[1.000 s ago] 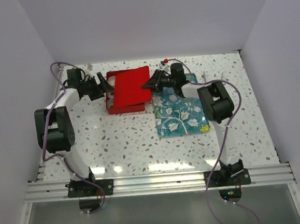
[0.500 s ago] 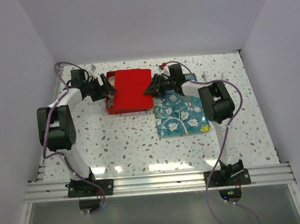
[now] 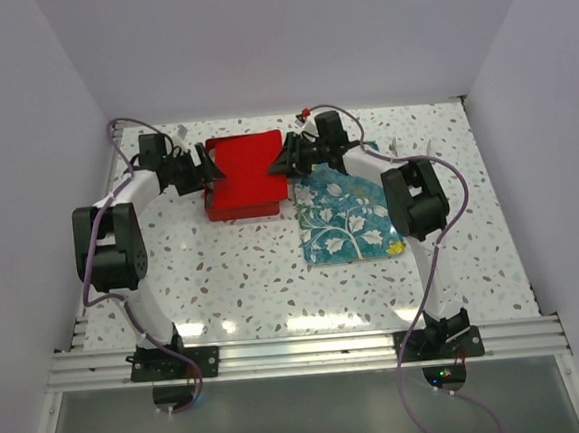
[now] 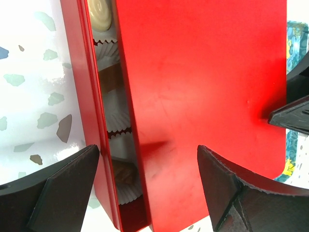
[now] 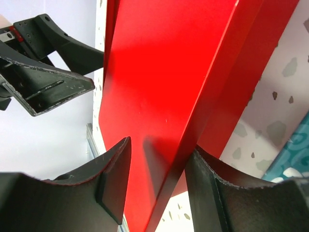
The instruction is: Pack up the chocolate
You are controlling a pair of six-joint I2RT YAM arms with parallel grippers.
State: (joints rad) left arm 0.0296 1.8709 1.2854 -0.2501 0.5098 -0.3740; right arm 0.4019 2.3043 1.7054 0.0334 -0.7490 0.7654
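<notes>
Where the left fingers (image 4: pixel 67 188) stand released, wide apart at the left wall of the red box (image 4: pixel 91 96) on the counter (image 4: pixel 34 72), we see the chocolate (image 4: pixel 99 9) inside the box, in white paper cups (image 4: pixel 116 108), through a gap beside the red lid (image 4: pixel 203 87). Right fingers (image 5: pixel 111 183) parted, astride the lid's right edge, unclamped. Teal cloth (image 3: pixel 345 217) lies just right.
</notes>
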